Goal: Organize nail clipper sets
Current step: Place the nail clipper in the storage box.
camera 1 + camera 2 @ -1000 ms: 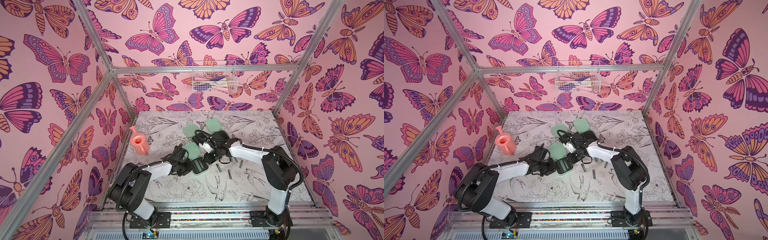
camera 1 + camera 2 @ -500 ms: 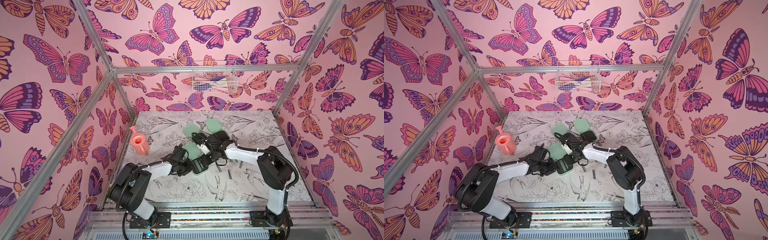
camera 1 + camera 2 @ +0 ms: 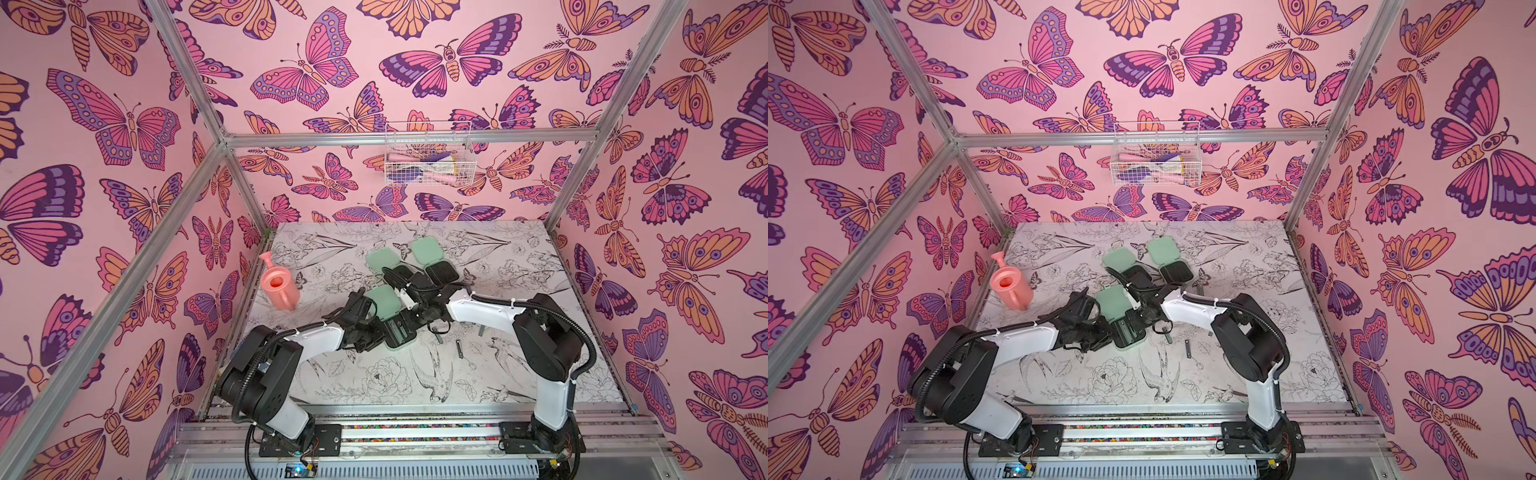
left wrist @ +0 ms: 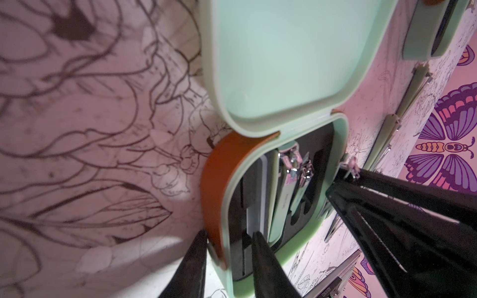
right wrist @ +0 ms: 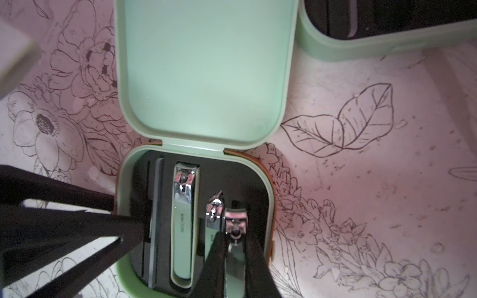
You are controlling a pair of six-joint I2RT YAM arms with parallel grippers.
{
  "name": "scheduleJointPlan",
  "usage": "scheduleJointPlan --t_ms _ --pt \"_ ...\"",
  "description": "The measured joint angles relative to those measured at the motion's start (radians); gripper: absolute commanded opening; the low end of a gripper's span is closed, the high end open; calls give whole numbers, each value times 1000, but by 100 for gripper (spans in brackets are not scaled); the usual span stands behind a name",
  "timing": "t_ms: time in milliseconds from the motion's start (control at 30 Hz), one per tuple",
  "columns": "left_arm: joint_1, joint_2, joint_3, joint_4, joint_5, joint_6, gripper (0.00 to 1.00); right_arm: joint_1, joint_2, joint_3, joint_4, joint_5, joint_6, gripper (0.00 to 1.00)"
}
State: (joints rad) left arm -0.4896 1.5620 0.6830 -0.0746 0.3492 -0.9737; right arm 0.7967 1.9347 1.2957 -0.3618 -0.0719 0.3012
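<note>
Three mint-green nail clipper cases lie open on the table. The near case [image 3: 382, 301] shows a black insert [image 5: 227, 178] with a large clipper [image 5: 182, 227], a nail file [image 5: 156, 219] and a slim clipper [image 5: 213, 216] in it. My left gripper [image 4: 229, 234] is shut on this case's side wall [image 4: 214, 185], one finger inside and one outside. My right gripper [image 5: 235, 237] is shut on a small nail clipper [image 5: 235, 224], held over the insert's right side. The two other cases [image 3: 382, 259] [image 3: 424, 249] lie behind, lids flat.
A pink watering can [image 3: 279, 289] stands at the table's left edge. Loose metal tools [image 3: 459, 348] [image 3: 481, 330] lie right of the near case, under the right arm. A white wire basket [image 3: 428, 160] hangs on the back wall.
My right arm has shifted left, bringing its gripper over the near case's open base. The left arm and the case have stayed where they were.
</note>
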Motion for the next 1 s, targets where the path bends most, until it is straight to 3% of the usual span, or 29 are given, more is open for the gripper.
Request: scheduleJointPlan --t_ms 1000 --pt "0 0 0 0 1 0 33 27 23 -1 6 64 35 9"
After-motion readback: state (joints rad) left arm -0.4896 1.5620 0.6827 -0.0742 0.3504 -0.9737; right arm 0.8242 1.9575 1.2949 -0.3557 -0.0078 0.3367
